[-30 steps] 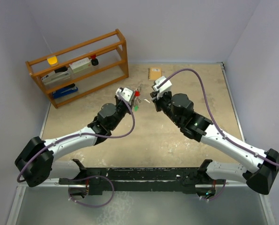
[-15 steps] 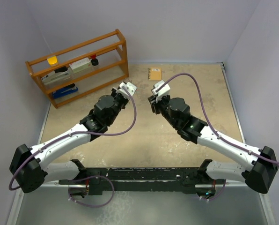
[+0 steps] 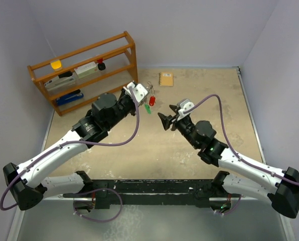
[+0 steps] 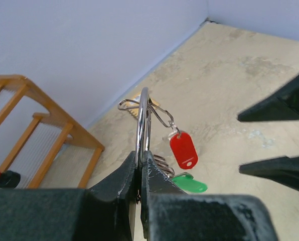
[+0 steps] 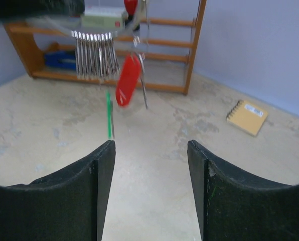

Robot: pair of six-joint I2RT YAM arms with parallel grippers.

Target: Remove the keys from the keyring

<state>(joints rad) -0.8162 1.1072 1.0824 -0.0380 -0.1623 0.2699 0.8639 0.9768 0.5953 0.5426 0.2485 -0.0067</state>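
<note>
Jaws of my left gripper [image 4: 140, 161] are pressed together on the keyring [image 4: 142, 118], pinching its thin silver wire edge-on and holding it up off the table [image 3: 154, 150], toward the far left, near the wooden rack [image 3: 84, 70]. From the ring hang the red tag [image 4: 183, 150], the green tag [image 4: 189, 184] beside it, and a row of plain silver keys [image 5: 95, 55]. My right gripper [image 3: 164, 122] sits to the right of the bunch, apart from it, jaws spread wide and pointed at the keys, holding nothing. A tan notebook [image 3: 165, 79] lies flat at the far side.
</note>
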